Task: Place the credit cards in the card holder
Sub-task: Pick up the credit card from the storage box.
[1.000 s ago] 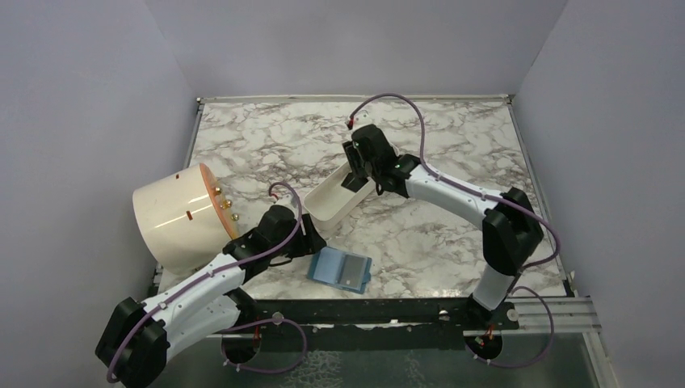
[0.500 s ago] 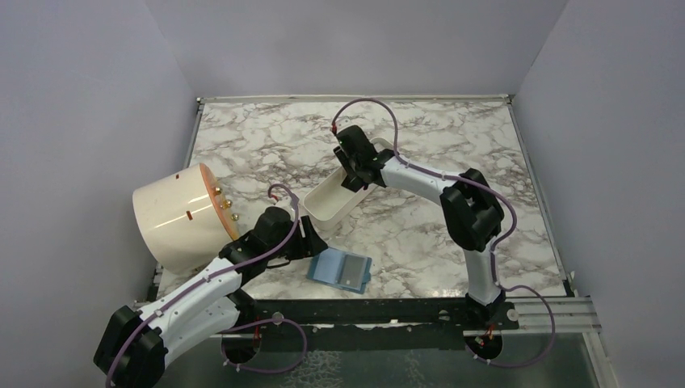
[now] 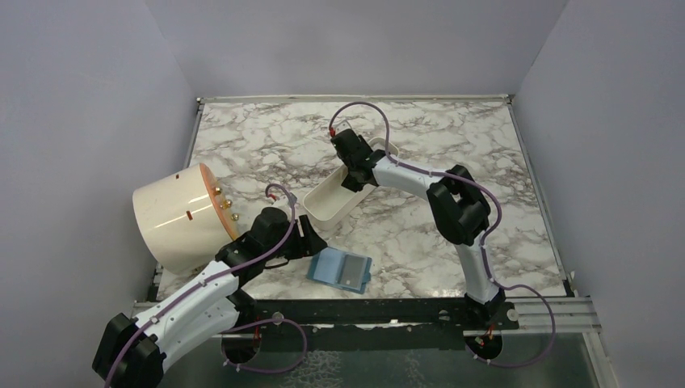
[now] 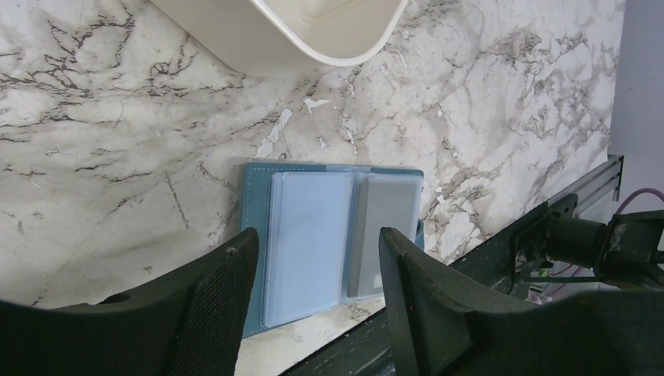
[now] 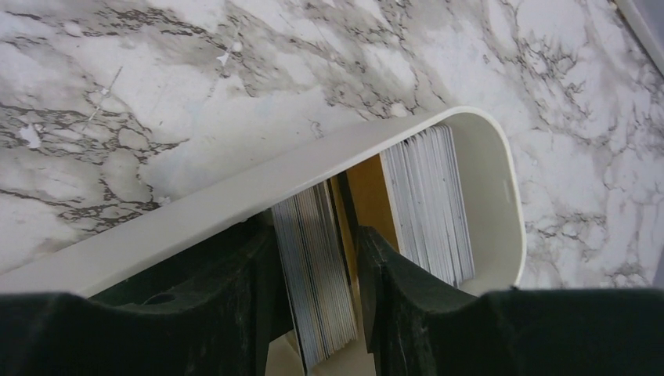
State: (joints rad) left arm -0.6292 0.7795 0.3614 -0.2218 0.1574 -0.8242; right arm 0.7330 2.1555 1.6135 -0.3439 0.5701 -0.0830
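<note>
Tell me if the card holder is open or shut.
Open: the card holder lies spread flat on the table, its inside facing up.

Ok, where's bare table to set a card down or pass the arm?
Bare marble: the far strip behind the white tray, the right side beyond the right arm, and a smaller patch between tray and card holder. Crowded: near left, where the cream drum, left gripper and card holder bunch, and the tray, with the right gripper in it.
</note>
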